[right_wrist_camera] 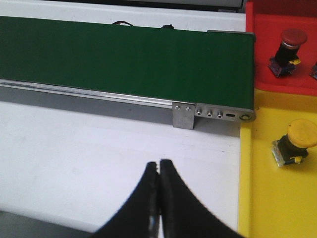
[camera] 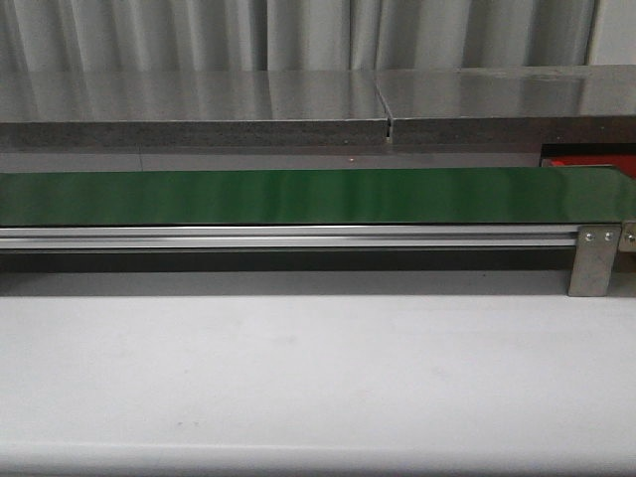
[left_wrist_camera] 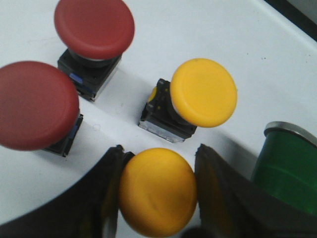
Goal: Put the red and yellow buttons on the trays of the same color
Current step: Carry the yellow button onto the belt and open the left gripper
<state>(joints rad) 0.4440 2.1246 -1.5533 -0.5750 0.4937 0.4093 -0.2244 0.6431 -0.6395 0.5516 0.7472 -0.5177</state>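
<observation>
Buttons crowd the left wrist view: a yellow button [left_wrist_camera: 157, 191] sits right between the left gripper [left_wrist_camera: 157, 198] jaws, which stand open on either side of its domed cap, close to it but with the contact itself too unclear to call a grip. Just beyond it a second yellow button [left_wrist_camera: 198, 96] stands upright, its black base showing, and two red buttons [left_wrist_camera: 94, 27] [left_wrist_camera: 34, 111] stand near each other on the white tabletop [left_wrist_camera: 198, 34], with a green button [left_wrist_camera: 290, 163] off to the side. In the right wrist view the right gripper [right_wrist_camera: 159, 198] hangs over bare tabletop with its jaws pressed together and nothing between them; past the end of the green belt [right_wrist_camera: 124, 54] lies the red tray [right_wrist_camera: 277, 29] carrying a red button [right_wrist_camera: 287, 49] and a second button cut off by the edge of the view, and beside it the yellow tray [right_wrist_camera: 267, 198] carrying one yellow button [right_wrist_camera: 296, 141]. The front view shows only the belt and a sliver of red at its far right end. These pieces look like rigid plastic, light, with a smooth rounded cap that could slip under the jaws; the squarer black base under the cap seems the surer place to pinch, and the top-heavy shape will likely topple if nudged sideways.
</observation>
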